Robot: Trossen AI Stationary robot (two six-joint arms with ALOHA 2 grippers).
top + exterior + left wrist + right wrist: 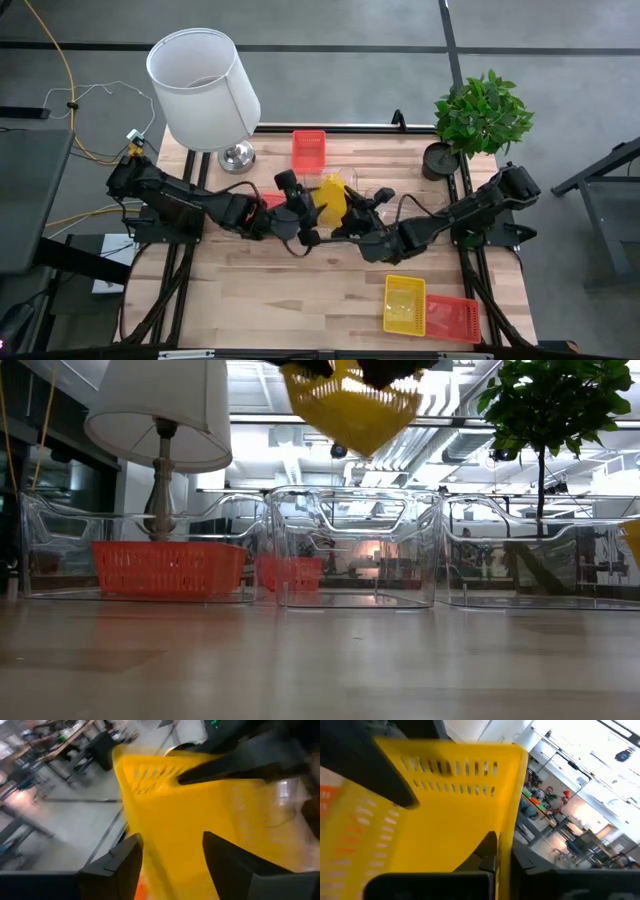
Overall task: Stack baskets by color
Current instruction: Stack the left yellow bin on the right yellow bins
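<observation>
A yellow basket (332,195) hangs tilted in the air over the table's middle, well above the clear bins (355,550). My right gripper (504,870) comes at it from the right and is shut on it. My left gripper (170,870) comes from the left and is open, one finger on either side of the basket's wall (175,845). A red basket (168,568) lies in the left clear bin, and another red basket (308,150) sits at the far edge. A second yellow basket (404,303) and a red basket (452,317) lie at the near right. My right gripper pinches one wall of the yellow basket near its edge (506,847) between its two fingers, coming in about level from the table's right. The basket is lifted clear and tilted, one corner (350,445) pointing down. My left gripper's open fingers (120,867) flank the wall; whether they touch it I cannot tell.
A white lamp (205,90) stands at the far left and a potted plant (482,115) at the far right. Three clear bins stand in a row across the middle. Bare wood (290,300) lies along the near edge left of the two baskets.
</observation>
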